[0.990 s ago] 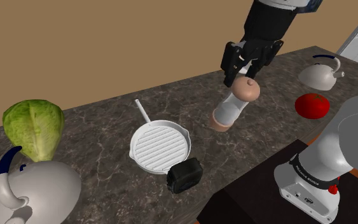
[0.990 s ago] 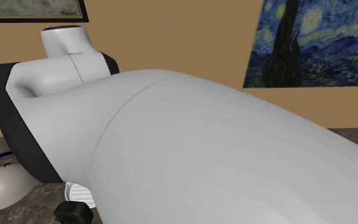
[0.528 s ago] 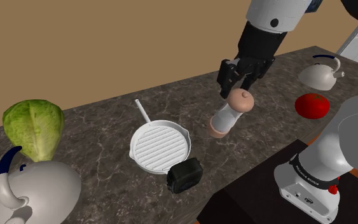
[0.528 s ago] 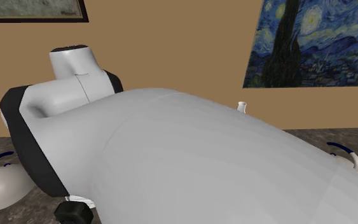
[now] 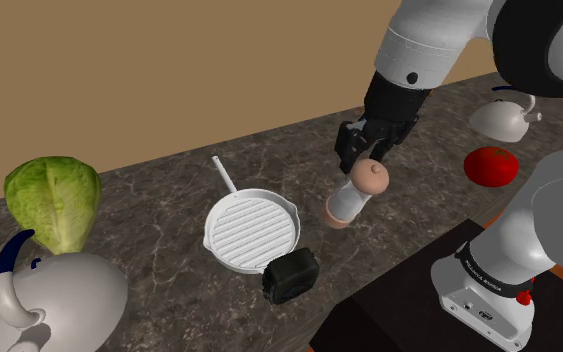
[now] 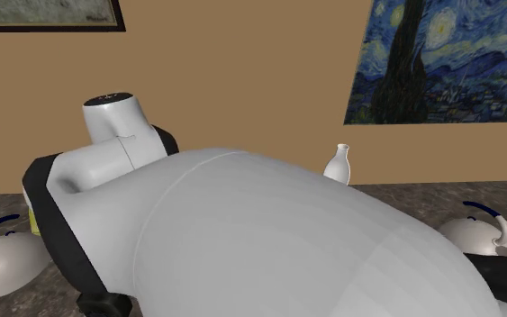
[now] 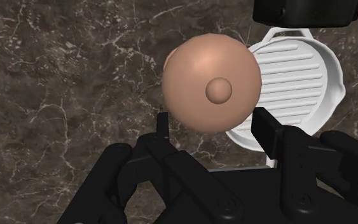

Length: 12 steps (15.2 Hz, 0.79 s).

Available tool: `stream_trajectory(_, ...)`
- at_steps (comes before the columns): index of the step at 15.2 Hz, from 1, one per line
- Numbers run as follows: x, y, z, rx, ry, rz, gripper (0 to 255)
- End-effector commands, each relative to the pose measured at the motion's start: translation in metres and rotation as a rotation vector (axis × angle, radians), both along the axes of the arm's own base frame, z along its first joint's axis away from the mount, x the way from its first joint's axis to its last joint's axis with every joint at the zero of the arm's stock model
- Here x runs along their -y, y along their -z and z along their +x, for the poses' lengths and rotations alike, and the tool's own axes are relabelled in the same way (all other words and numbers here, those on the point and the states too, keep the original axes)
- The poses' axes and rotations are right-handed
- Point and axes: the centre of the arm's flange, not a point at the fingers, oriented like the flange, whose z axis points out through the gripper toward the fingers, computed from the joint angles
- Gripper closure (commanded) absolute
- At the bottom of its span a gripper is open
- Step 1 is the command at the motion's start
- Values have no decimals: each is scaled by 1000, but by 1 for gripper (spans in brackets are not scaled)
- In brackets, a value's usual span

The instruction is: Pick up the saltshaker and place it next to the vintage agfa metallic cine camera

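The saltshaker [image 5: 355,194] is a white body with a round tan cap, hanging tilted just above the dark marble counter [image 5: 159,200]. My gripper [image 5: 361,158] is shut on its upper part. In the wrist view the tan cap [image 7: 211,83] sits clasped between the two black fingers [image 7: 264,129]. The black cine camera [image 5: 290,275] stands near the counter's front edge, to the shoulder view's lower left of the shaker. It shows past the pan as a black block [image 7: 308,11] in the wrist view.
A white ridged grill pan [image 5: 252,232] lies to the shoulder view's left of the shaker, behind the camera. A lettuce [image 5: 54,200] and a white kettle [image 5: 54,300] are at the shoulder view's left. A tomato [image 5: 491,165] and a second kettle [image 5: 504,115] are at the right. A white bottle [image 6: 337,165] stands behind the arm.
The gripper has carried the saltshaker down and toward the shoulder view's left, closer to the pan and the cine camera. In the second exterior view the arm has dropped, uncovering the bottle and a kettle.
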Motion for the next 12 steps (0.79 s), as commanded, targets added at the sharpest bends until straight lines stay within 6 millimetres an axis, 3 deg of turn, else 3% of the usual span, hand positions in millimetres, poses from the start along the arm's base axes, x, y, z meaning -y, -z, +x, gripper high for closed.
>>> stream_trajectory(1, 0, 10, 0, 1, 0, 0, 255)
stream_trajectory(12, 0, 68, 0, 1, 0, 0, 255)
